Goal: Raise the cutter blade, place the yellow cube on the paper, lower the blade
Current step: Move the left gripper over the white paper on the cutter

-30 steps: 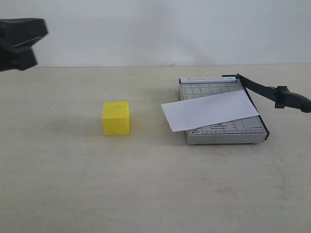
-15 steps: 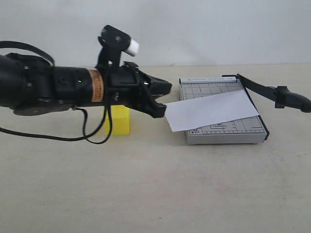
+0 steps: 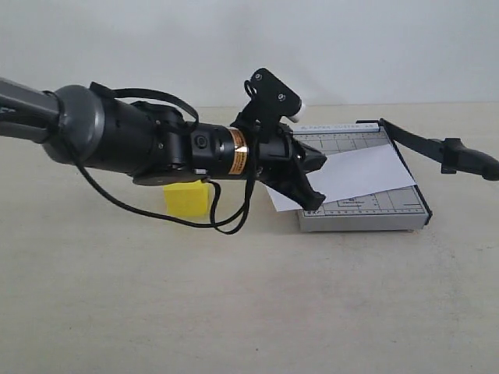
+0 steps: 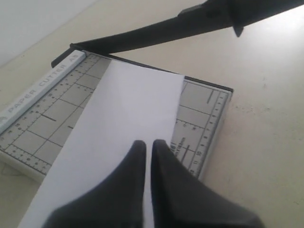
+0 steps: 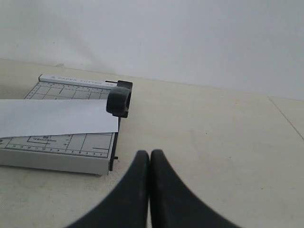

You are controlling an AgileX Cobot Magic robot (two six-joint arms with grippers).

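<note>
The yellow cube [image 3: 185, 199] sits on the table left of the grey cutter base [image 3: 374, 212], partly hidden behind my left arm. The white paper [image 3: 366, 173] lies slanted across the base and overhangs its left side. The black cutter blade [image 3: 421, 142] stands tilted up off the base's right side, its thick handle [image 3: 470, 160] pointing right. My left gripper [image 3: 315, 181] hovers over the paper's left end, shut and empty; in the left wrist view the left gripper [image 4: 147, 144] hangs above the paper [image 4: 128, 104] with the blade [image 4: 190, 23] beyond. The right gripper [image 5: 149, 154] is shut and empty, beside the base [image 5: 57, 156] and blade handle [image 5: 119, 98].
A beige table [image 3: 249, 312] with a white wall behind it. My left arm [image 3: 140, 144] and its cable span the left half of the exterior view above the cube. The right arm is outside the exterior view.
My left arm has swept in from the far left, passed over the cube and reached the paper's left end. Cube, paper and blade have not moved.
</note>
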